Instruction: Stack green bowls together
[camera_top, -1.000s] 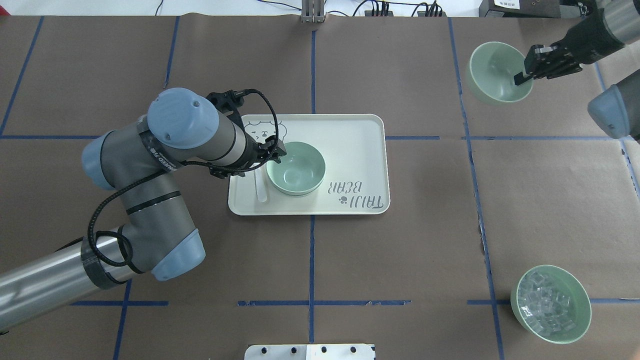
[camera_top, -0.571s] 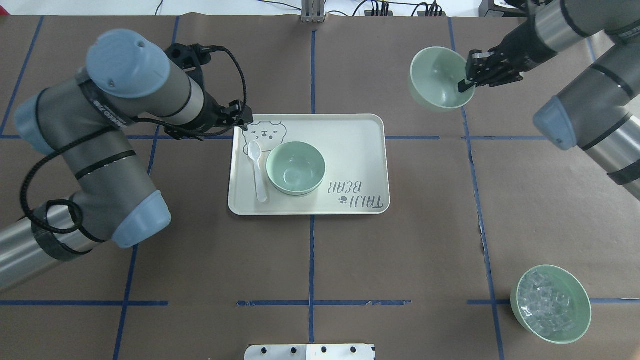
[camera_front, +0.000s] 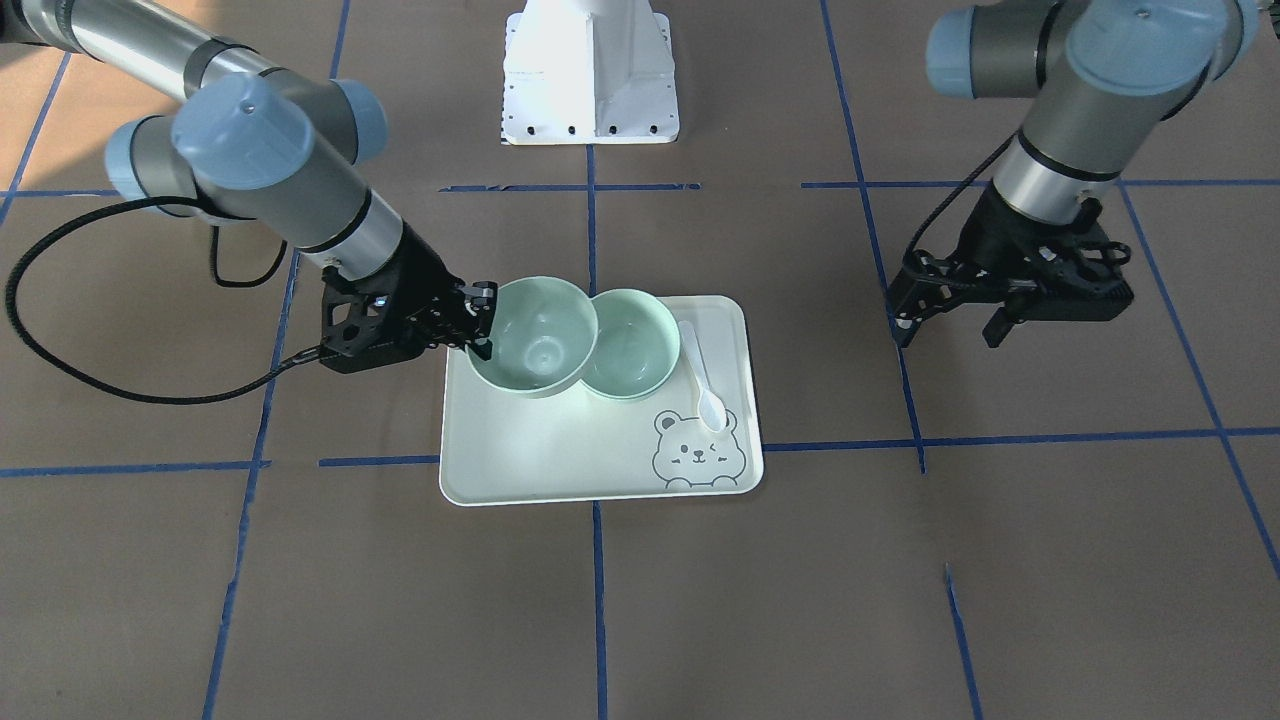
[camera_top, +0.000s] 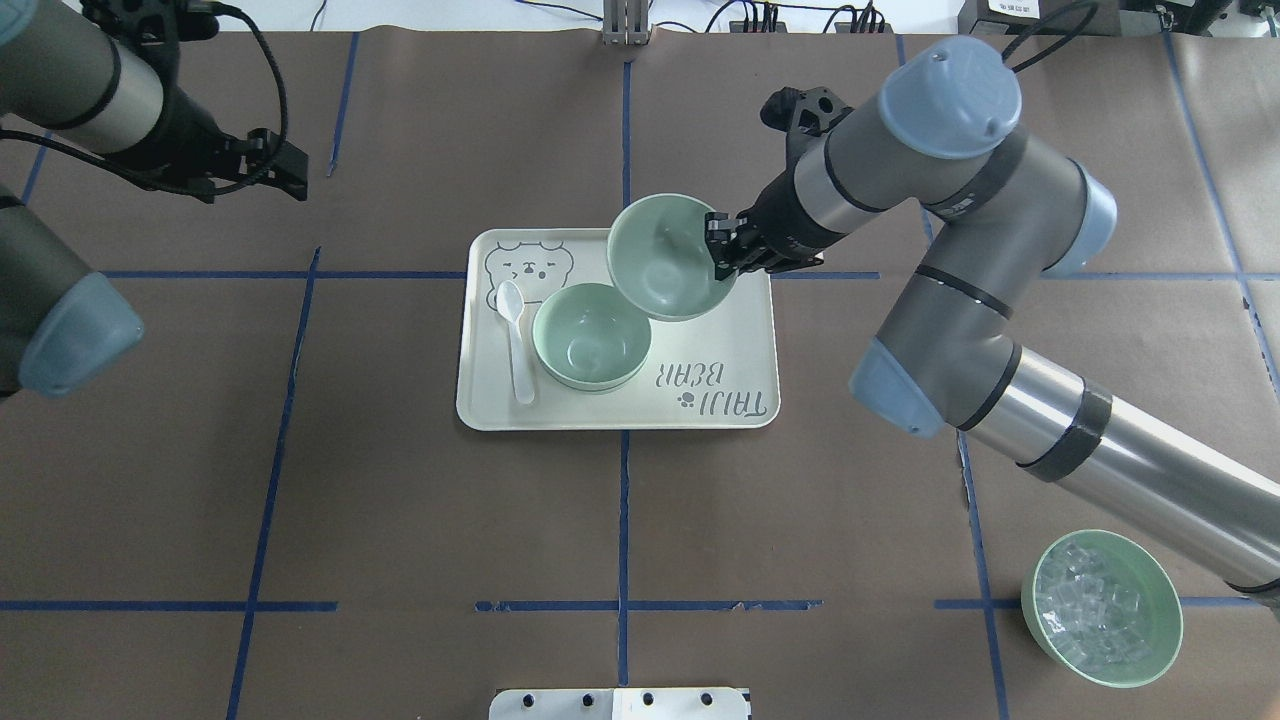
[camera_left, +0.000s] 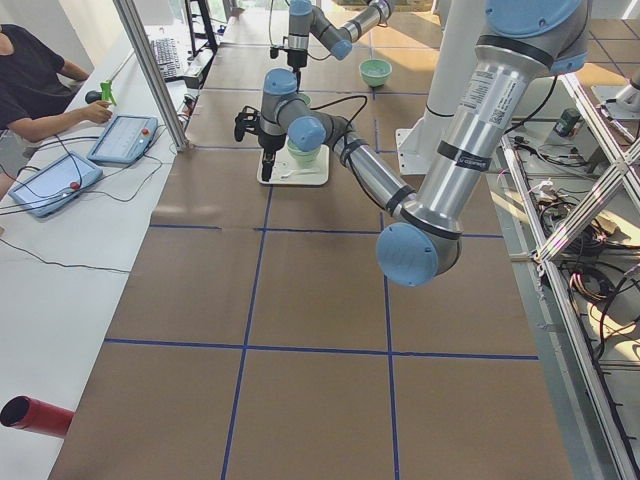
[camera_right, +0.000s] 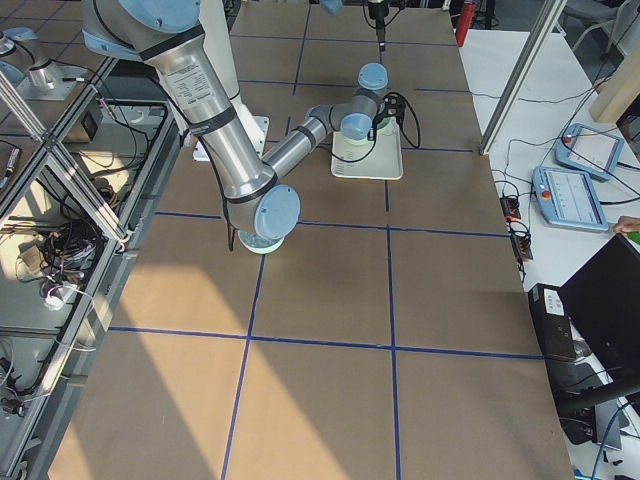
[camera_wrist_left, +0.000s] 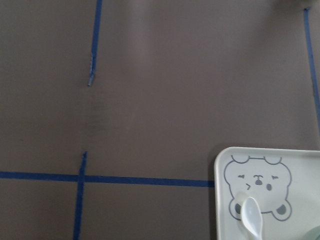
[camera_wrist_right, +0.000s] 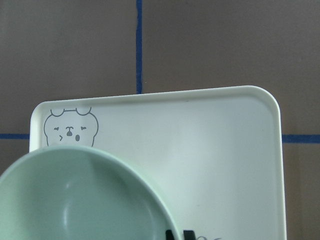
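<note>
My right tool (camera_top: 720, 262) clamps the held bowl (camera_top: 660, 255) by its rim, tilted; the tray bowl (camera_top: 591, 336) lies ahead, off-centre. Releasing here risks a skewed stack.

Green bowls (camera_top: 665, 262) (camera_top: 591, 336): 2 visible; ice bowl (camera_top: 1101, 608) 1; tray (camera_top: 730, 330) 1; spoon (camera_top: 517, 340) 1.

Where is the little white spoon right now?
In the overhead view the spoon lies on the left side of the tray, just left of the bowl standing there, its scoop by the bear drawing.
</note>
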